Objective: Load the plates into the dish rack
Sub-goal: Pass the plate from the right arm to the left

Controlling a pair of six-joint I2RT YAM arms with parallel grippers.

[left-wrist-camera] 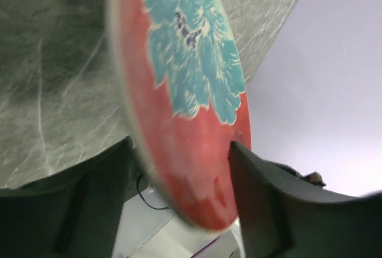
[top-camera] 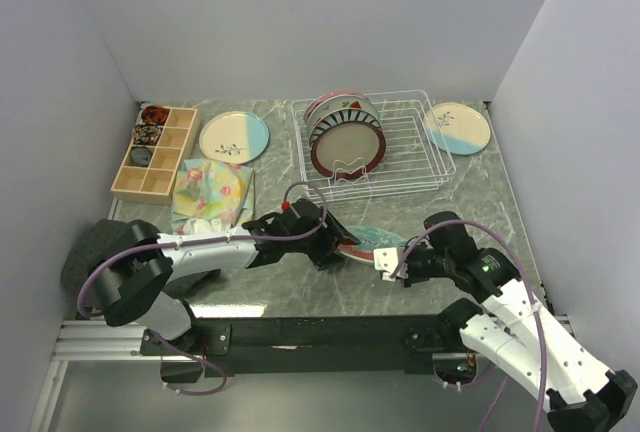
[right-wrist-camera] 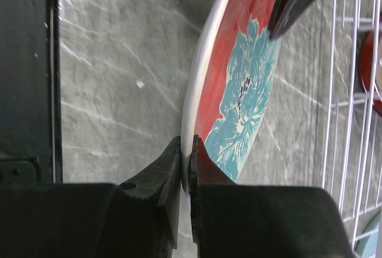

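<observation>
red floral plate (top-camera: 366,245), a teal bloom on red with a pale rim, sits over the near middle of the grey marble table (top-camera: 250,297), face up, seen as a thin oval running left to right. the left gripper (top-camera: 335,242) is closing on its left edge and the right gripper (top-camera: 388,258) pinches its right rim. farther back, the white dish rack (top-camera: 440,167) holds several upright plates (top-camera: 347,142).
</observation>
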